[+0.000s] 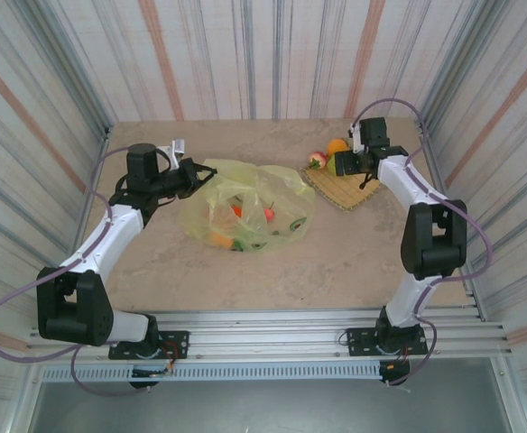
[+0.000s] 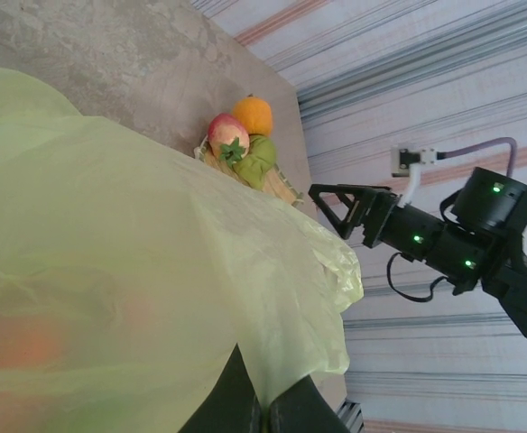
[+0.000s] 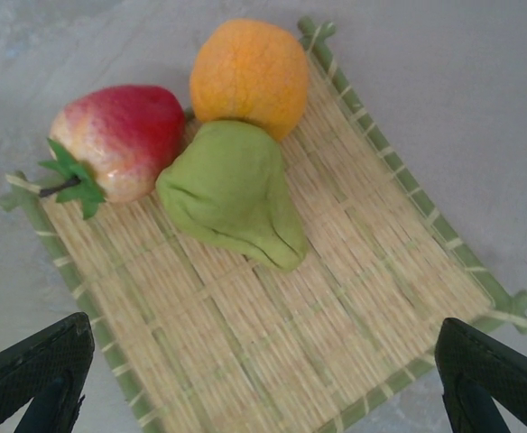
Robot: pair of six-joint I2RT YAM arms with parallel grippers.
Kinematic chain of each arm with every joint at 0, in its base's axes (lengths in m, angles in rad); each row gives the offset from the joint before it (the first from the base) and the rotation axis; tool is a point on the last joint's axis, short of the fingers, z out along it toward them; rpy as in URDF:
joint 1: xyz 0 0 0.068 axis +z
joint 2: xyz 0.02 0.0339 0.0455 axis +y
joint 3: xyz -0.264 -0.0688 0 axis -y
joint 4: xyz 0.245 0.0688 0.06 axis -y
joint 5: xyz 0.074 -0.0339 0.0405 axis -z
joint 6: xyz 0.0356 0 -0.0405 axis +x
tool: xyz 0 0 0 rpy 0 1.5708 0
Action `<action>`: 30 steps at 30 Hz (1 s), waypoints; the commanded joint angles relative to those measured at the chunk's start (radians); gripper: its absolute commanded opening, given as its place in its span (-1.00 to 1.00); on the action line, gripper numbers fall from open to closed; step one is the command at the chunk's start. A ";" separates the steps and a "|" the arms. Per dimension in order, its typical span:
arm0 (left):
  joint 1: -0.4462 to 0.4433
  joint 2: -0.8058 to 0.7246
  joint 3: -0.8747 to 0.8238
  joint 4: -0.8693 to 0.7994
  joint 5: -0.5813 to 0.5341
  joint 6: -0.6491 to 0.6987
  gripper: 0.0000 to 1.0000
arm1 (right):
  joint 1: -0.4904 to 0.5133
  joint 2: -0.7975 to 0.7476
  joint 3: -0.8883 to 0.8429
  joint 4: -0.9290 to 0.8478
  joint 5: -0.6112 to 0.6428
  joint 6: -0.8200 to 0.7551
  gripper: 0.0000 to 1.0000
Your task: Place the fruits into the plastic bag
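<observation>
The right gripper (image 3: pixel 259 383) hangs with jaws spread wide above the tan woven bamboo mat (image 3: pixel 354 307). On the mat a green pear-shaped fruit (image 3: pixel 232 194), a round orange fruit (image 3: pixel 250 77) and a red strawberry-like fruit (image 3: pixel 124 140) lie touching, so closing on one could nudge its neighbours off the mat or catch two at once. The left gripper (image 2: pixel 262 410) is clamped on the rim of the thin translucent yellow-green plastic bag (image 1: pixel 263 194), which lies near the mat with other fruits (image 1: pixel 236 210) inside; should that slippery film slip free or the mouth sag shut, the next fruit would likely land outside.
</observation>
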 commanded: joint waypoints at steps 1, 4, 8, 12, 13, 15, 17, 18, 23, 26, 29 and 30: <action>0.012 -0.029 -0.004 0.007 0.013 0.003 -1.00 | 0.021 0.073 0.049 -0.019 0.021 -0.147 0.94; 0.010 -0.025 -0.003 0.004 0.016 0.004 -1.00 | 0.026 0.125 0.077 -0.017 0.030 -0.229 0.91; -0.007 -0.013 0.019 -0.038 0.005 0.035 -1.00 | 0.027 0.193 0.120 -0.022 0.029 -0.301 0.88; -0.056 -0.010 0.052 -0.116 -0.035 0.112 -1.00 | 0.028 0.245 0.155 -0.019 0.024 -0.338 0.85; -0.066 -0.010 0.058 -0.129 -0.047 0.128 -1.00 | 0.027 0.256 0.164 -0.017 0.021 -0.346 0.85; -0.080 -0.009 0.066 -0.148 -0.061 0.150 -1.00 | 0.027 0.277 0.180 -0.017 0.013 -0.363 0.84; -0.085 -0.008 0.072 -0.157 -0.066 0.160 -1.00 | 0.026 0.301 0.199 -0.017 0.003 -0.379 0.84; -0.086 -0.006 0.071 -0.157 -0.067 0.160 -1.00 | 0.025 0.311 0.209 -0.019 0.001 -0.387 0.83; -0.086 -0.001 0.071 -0.161 -0.071 0.164 -1.00 | 0.021 0.368 0.265 -0.035 -0.018 -0.416 0.77; -0.086 0.005 0.071 -0.161 -0.070 0.162 -1.00 | 0.018 0.396 0.297 -0.044 -0.035 -0.421 0.73; -0.085 0.010 0.072 -0.160 -0.067 0.161 -1.00 | 0.020 0.420 0.326 -0.047 -0.045 -0.424 0.70; -0.085 0.011 0.071 -0.160 -0.065 0.160 -1.00 | 0.020 0.427 0.332 -0.047 -0.050 -0.426 0.69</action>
